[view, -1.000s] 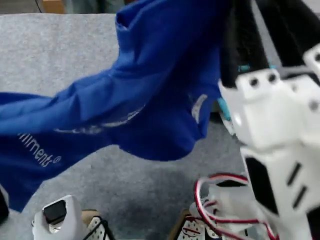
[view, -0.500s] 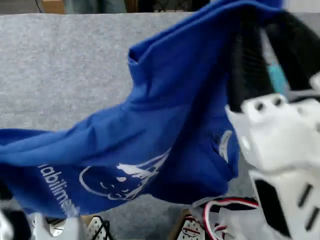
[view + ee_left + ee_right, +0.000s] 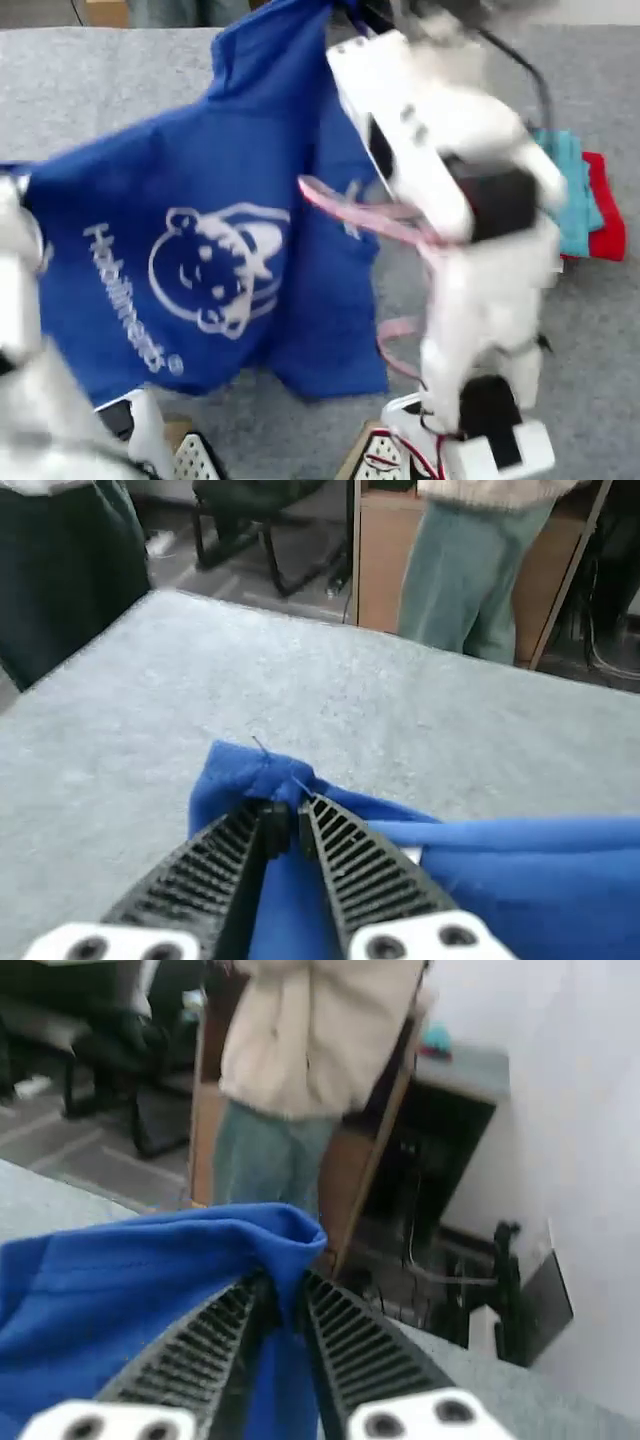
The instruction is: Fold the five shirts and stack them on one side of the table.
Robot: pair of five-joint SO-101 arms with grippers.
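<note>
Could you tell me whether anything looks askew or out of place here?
The blue shirt hangs lopsided between the left gripper and right gripper, its print tilted. The red shirt pokes out beside the teal shirt.

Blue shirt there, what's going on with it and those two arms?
Both arms hold the blue shirt up over the grey table, stretched between them: the left gripper is shut on one bunched edge, the right gripper on another. Its print faces the high camera. A teal shirt and a red shirt lie folded near one table edge.
</note>
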